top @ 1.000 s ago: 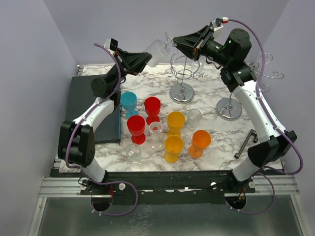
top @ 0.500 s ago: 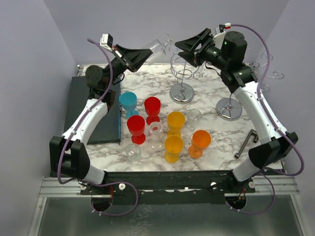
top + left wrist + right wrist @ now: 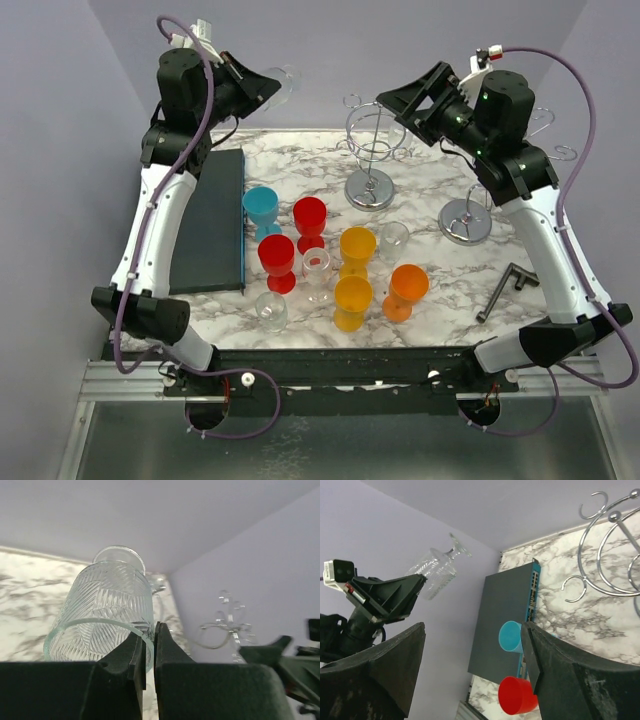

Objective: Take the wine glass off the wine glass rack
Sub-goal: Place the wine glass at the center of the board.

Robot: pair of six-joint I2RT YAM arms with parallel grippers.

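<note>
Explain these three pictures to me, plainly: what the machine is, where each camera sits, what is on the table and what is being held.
Two robot arms are bolted at the near edge of a marble table. One picture looks down from above; the other two come from cameras on each wrist. The left gripper is shut on the rim of a clear wine glass, held up in the air away from the wire racks. The right gripper is open and empty. On the table stand two wire glass racks, coloured plastic cups, some clear glasses and a dark flat box.
</note>
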